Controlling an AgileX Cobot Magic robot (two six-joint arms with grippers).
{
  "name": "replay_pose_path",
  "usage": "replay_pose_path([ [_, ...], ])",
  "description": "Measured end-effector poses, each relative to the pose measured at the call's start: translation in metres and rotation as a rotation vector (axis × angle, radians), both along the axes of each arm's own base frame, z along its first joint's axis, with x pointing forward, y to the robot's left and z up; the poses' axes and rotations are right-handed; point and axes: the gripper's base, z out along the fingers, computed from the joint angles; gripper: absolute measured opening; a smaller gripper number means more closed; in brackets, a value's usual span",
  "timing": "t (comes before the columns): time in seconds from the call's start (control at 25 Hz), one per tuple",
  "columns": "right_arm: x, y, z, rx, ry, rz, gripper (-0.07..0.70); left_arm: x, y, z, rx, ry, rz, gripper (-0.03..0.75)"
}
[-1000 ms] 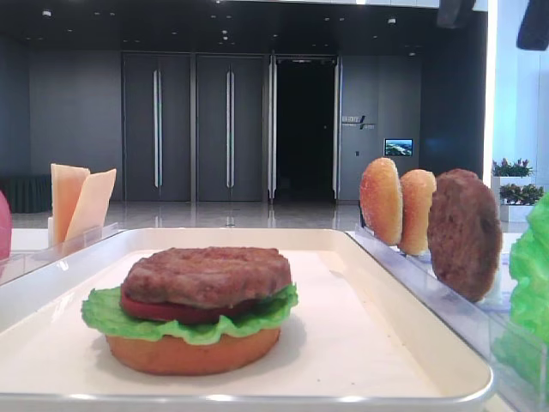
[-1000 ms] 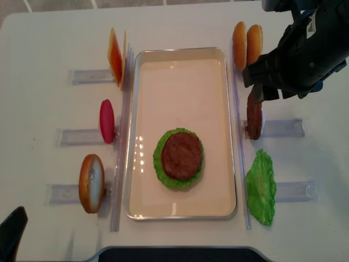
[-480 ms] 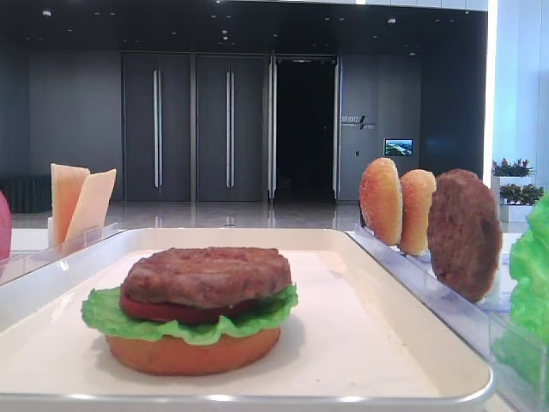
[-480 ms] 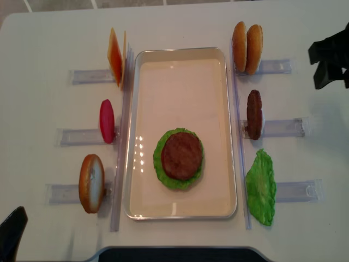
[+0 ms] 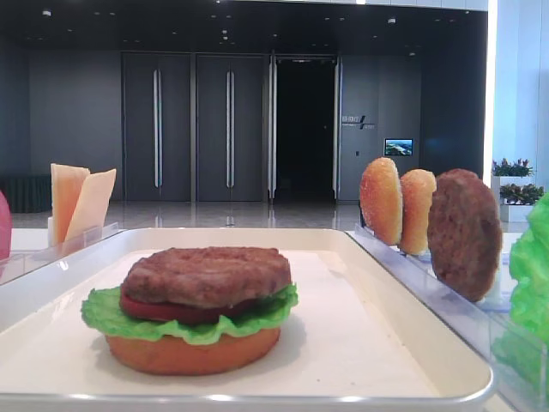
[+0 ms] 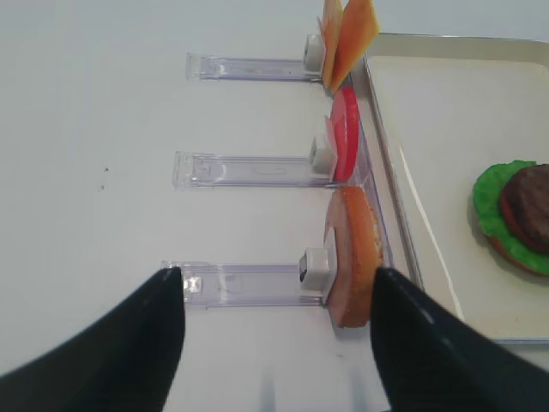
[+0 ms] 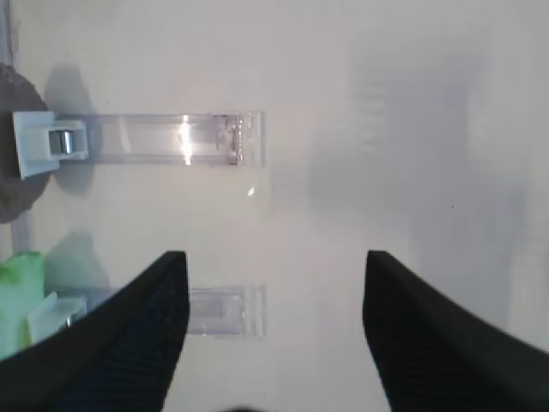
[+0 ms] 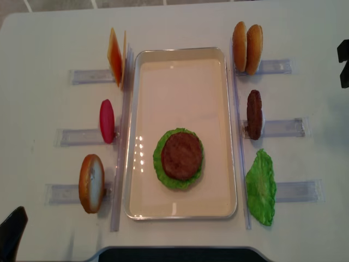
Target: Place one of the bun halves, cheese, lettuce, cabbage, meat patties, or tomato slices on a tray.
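On the cream tray (image 8: 180, 82) sits a stack: a flat bun half (image 5: 193, 354), lettuce, a tomato slice (image 5: 163, 311) and a reddish-brown meat patty (image 8: 181, 155) on top. My right gripper (image 7: 274, 257) is open and empty over bare table, right of the racks; only a black bit of it (image 8: 343, 63) shows at the overhead view's right edge. My left gripper (image 6: 274, 273) is open and empty, low at the table's near left, facing a racked bun half (image 6: 356, 257).
Clear racks flank the tray. On the left stand cheese (image 8: 115, 57), a tomato slice (image 8: 107, 121) and a bun half (image 8: 91, 183). On the right stand two bun halves (image 8: 246, 47), a darker patty (image 8: 254, 114) and lettuce (image 8: 261, 186).
My right arm has drawn back to the right, from above the patty rack to the overhead view's edge. The stack and the left arm have not moved.
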Motion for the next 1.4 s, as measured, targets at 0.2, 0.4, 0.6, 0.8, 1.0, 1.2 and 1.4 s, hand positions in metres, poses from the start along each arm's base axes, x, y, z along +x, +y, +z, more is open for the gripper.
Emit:
replay_pose_path([
  [0.2, -0.032, 0.002, 0.0, 0.004, -0.011, 0.001, 0.452, 0.0, 0.0, 0.0, 0.0, 0.0, 0.0, 0.518],
  [0.4, -0.08, 0.005, 0.01, -0.001, -0.097, 0.004, 0.452, 0.0, 0.0, 0.0, 0.0, 0.0, 0.0, 0.518],
  [0.6, -0.132, 0.008, 0.018, -0.001, -0.228, -0.015, 0.452, 0.0, 0.0, 0.0, 0.0, 0.0, 0.0, 0.518],
  [0.8, -0.186, 0.01, 0.015, -0.008, -0.391, -0.015, 0.452, 0.0, 0.0, 0.0, 0.0, 0.0, 0.0, 0.518],
  [1.0, -0.226, 0.013, -0.003, -0.013, -0.51, -0.016, 0.452, 0.0, 0.0, 0.0, 0.0, 0.0, 0.0, 0.518],
  [1.2, -0.251, 0.014, -0.023, -0.019, -0.604, -0.013, 0.452, 0.0, 0.0, 0.0, 0.0, 0.0, 0.0, 0.518],
  [1.4, -0.263, 0.014, -0.028, -0.035, -0.736, -0.006, 0.452, 0.0, 0.0, 0.0, 0.0, 0.0, 0.0, 0.518],
])
